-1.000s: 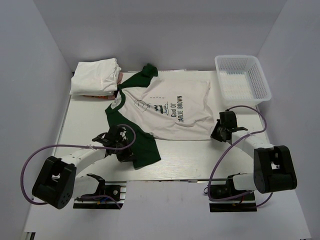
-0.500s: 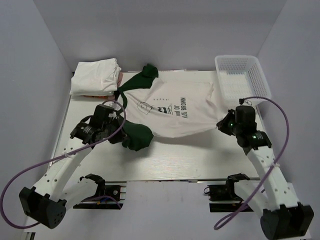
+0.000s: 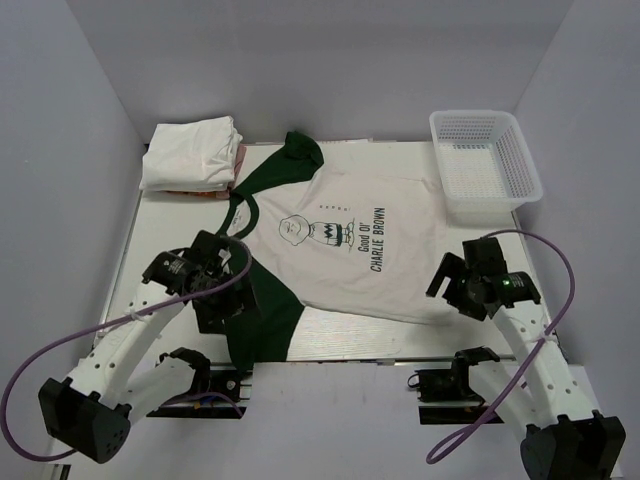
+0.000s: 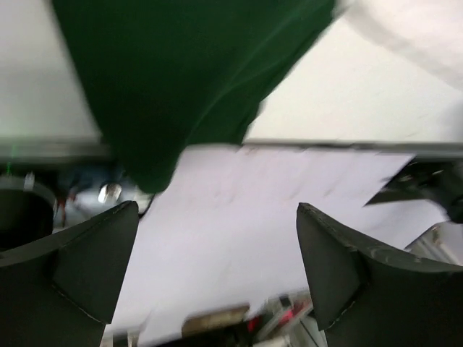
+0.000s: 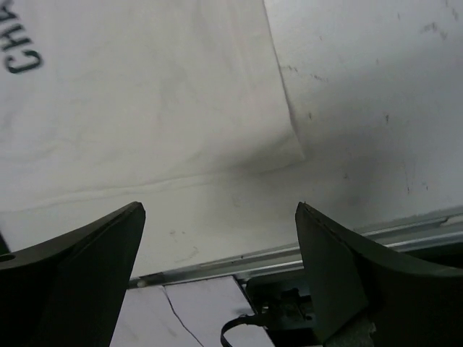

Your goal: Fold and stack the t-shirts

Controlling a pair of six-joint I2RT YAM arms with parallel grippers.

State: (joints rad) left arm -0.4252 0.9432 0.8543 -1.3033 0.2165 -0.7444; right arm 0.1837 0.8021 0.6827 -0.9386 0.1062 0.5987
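Left wrist view is smeared: only the dark green near sleeve (image 4: pixel 181 72) draped over the table's (image 3: pixel 170 230) near edge reads clearly. From above, my left arm covers part of that sleeve. The orange-pink tee (image 3: pixel 198 190) is mostly hidden under the folded white tees (image 3: pixel 190 152), with just a thin edge showing, and I can't count the white ones. The right wrist view cuts the black lettering (image 5: pixel 18 50) off at the frame corner. The green-sleeved t-shirt (image 3: pixel 340 250) lies face up, spread over the middle of the table. Its long axis runs left to right, collar toward the left edge and hem toward the right edge. The far sleeve (image 3: pixel 300 152) reaches the far edge, and the lettering runs across the shirt's width. The hem corner (image 5: pixel 289 148) lies flat near the near-right corner. My left gripper (image 3: pixel 222 303) is over the near sleeve at the near-left, fingers wide apart with nothing between them. My right gripper (image 5: pixel 217 275) hangs just above the hem corner, fingers also spread and gripping nothing. The white stack sits at the far-left corner, just beside the collar. The white lattice basket (image 3: pixel 520 165) is at the far-right corner, its bare lattice floor in full view.
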